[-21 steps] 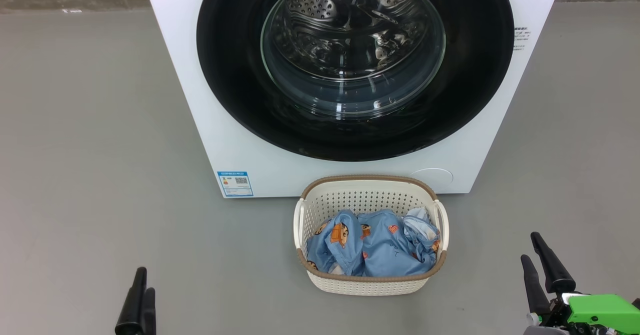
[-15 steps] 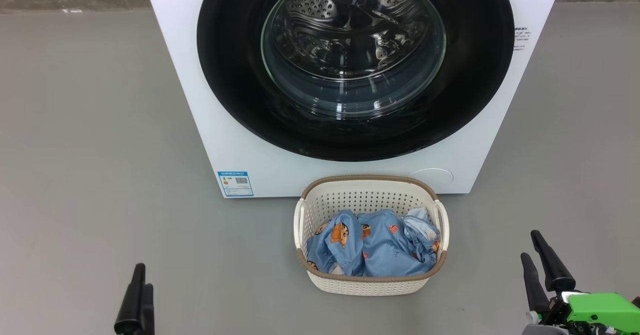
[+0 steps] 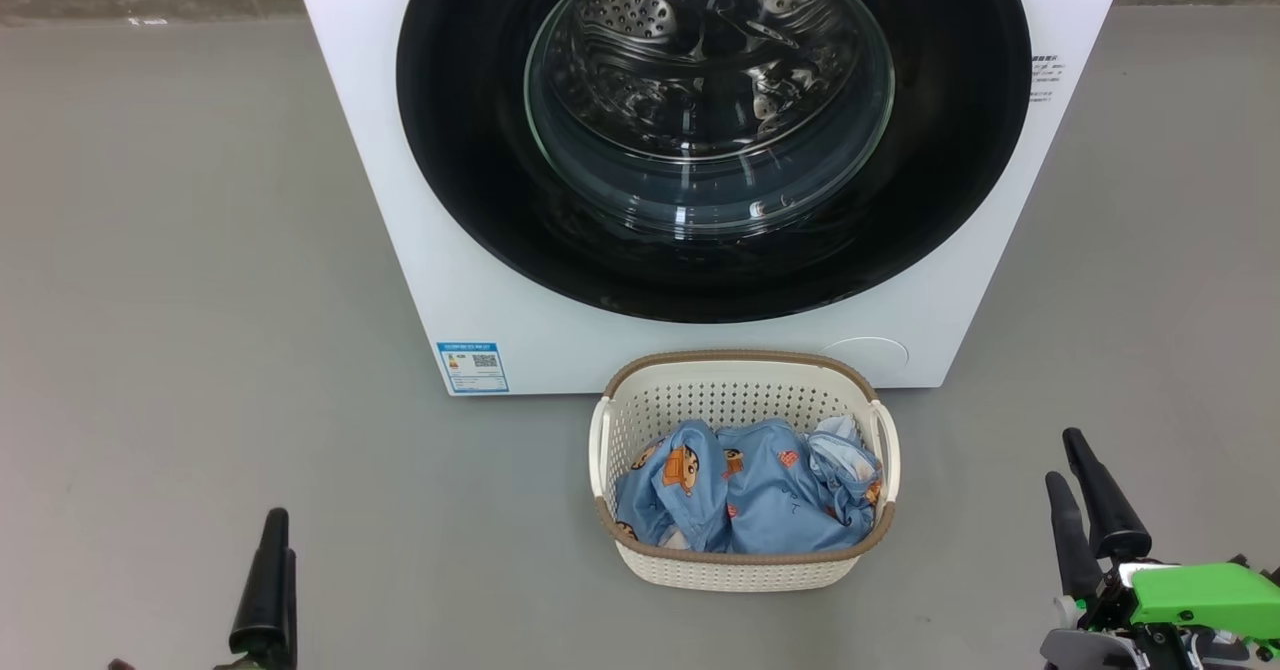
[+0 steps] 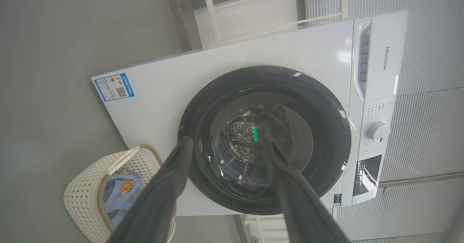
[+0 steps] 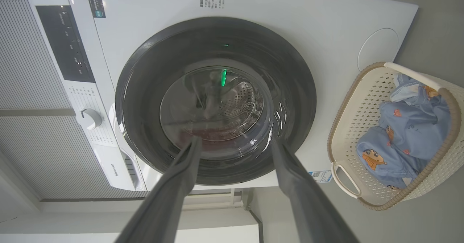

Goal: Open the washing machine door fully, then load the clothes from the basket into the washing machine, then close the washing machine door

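Head view: the basket (image 3: 745, 572) lies long axis left-right; left hand (image 3: 281, 535), right hand (image 3: 1066, 458) released.

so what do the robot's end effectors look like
The left end effector and right end effector each have two long, tapered, matt black fingers with rounded tips. Behind the right one sits a bright green housing over grey hardware.

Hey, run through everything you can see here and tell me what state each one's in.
washing machine door: shut
drum: looks empty through the glass
basket: upright, loaded
clothes: crumpled, all in the basket
left gripper: open, empty
right gripper: open, empty
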